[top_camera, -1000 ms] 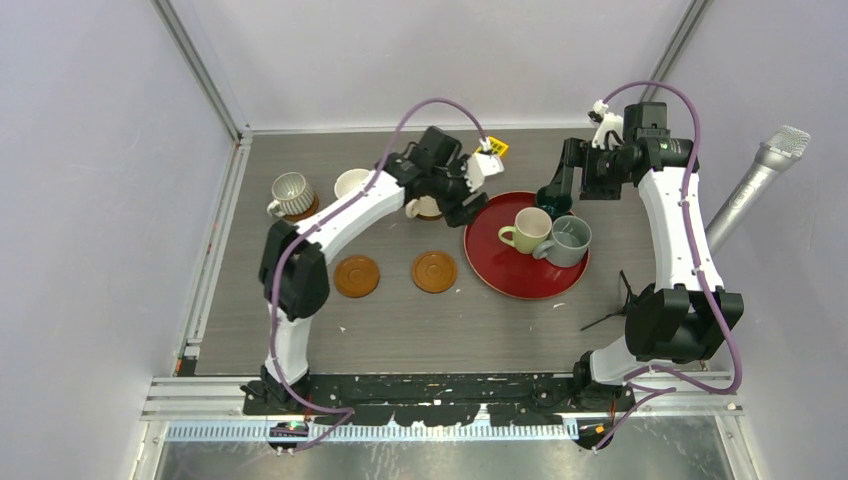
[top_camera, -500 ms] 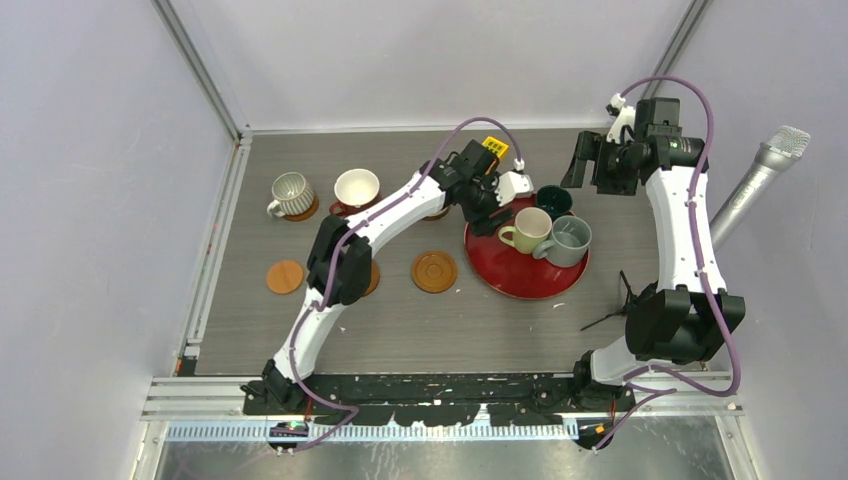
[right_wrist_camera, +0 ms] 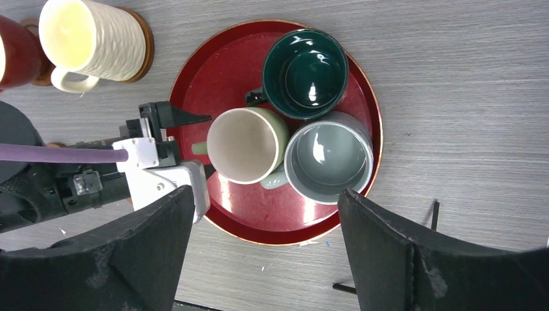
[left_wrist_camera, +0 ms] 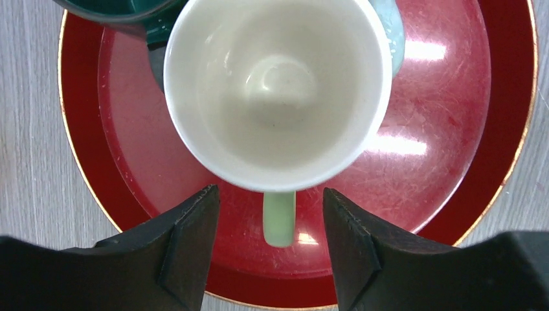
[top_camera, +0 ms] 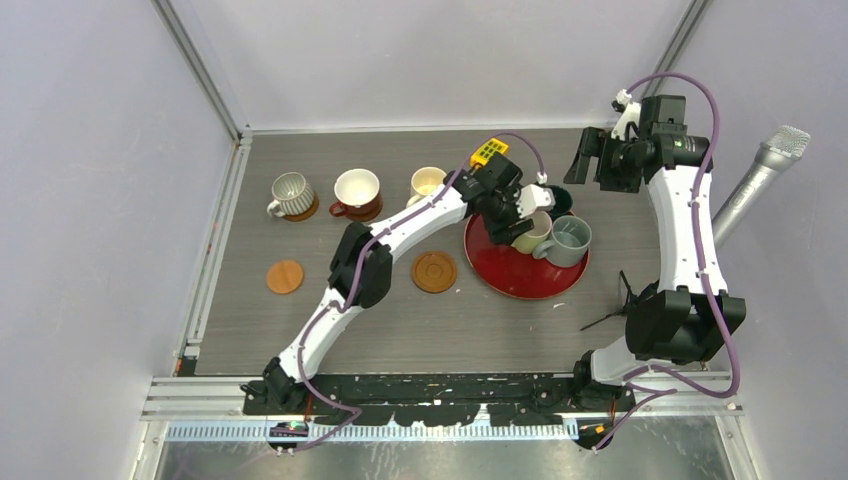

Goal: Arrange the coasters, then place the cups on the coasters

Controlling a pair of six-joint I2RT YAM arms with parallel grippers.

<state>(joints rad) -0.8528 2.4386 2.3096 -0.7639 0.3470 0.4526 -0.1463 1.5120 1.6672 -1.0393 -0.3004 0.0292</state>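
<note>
The left gripper (left_wrist_camera: 268, 194) hangs over the glossy red round tray (left_wrist_camera: 447, 129), right of centre in the overhead view. Its black fingers (left_wrist_camera: 188, 246) are apart, with the handle of the pale green ceramic mug (left_wrist_camera: 278, 91) in the gap and neither finger touching it. That mug stands upright on the tray, crowded against a dark teal mug (right_wrist_camera: 305, 73) and a plain grey mug (right_wrist_camera: 329, 157). The right gripper (right_wrist_camera: 264, 193) hovers above the tray, spread wide and empty. Across the upper left, a grey-white ribbed mug (top_camera: 290, 190), a brown mug with white inside (top_camera: 356, 188) and a cream mug (top_camera: 428, 182) each sit on a round brown wooden coaster (right_wrist_camera: 147, 45). Lower down lie a plain coaster (top_camera: 285, 276) and a ringed coaster (top_camera: 434, 271), both bare.
</note>
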